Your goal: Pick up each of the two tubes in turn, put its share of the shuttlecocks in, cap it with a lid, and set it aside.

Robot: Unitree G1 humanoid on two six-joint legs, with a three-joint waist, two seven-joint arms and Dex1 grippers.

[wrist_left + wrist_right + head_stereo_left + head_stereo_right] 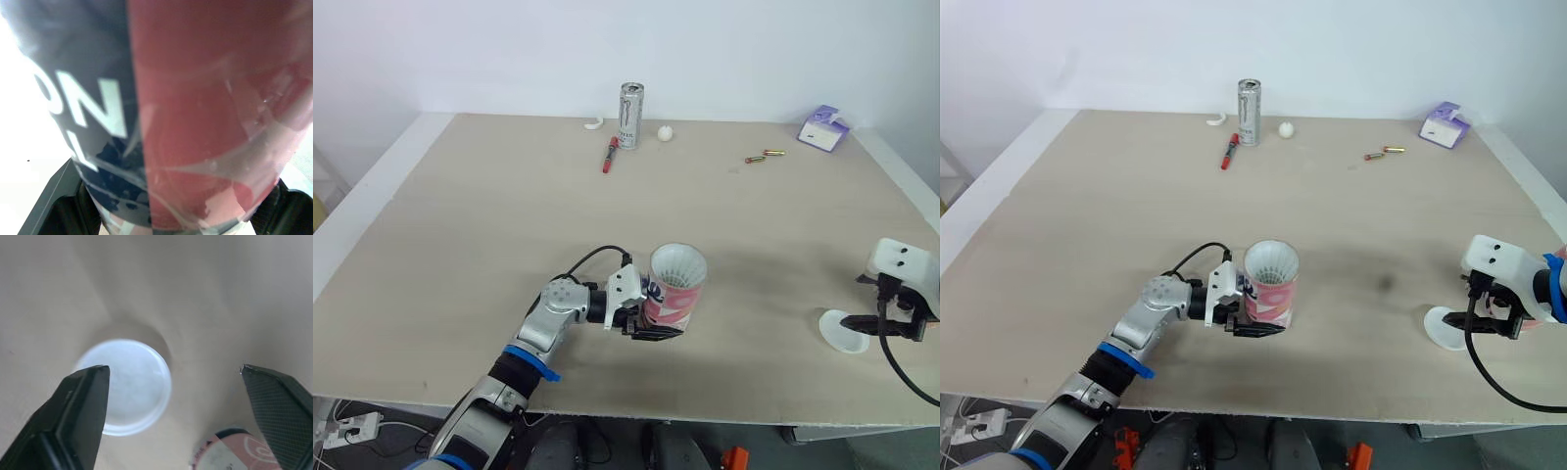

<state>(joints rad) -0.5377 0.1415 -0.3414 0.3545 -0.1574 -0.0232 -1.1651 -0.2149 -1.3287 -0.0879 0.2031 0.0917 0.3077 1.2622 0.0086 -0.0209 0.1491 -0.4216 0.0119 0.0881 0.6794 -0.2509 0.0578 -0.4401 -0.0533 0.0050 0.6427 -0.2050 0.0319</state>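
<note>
Left gripper clamps tube, seemingly upright, open mouth facing up.

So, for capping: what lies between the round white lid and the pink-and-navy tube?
Only bare beige tabletop between lid and tube, in the left eye view.

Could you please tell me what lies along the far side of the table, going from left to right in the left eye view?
Red marker → drinks can → small white ball → two small red and gold cylinders → purple packet.
</note>
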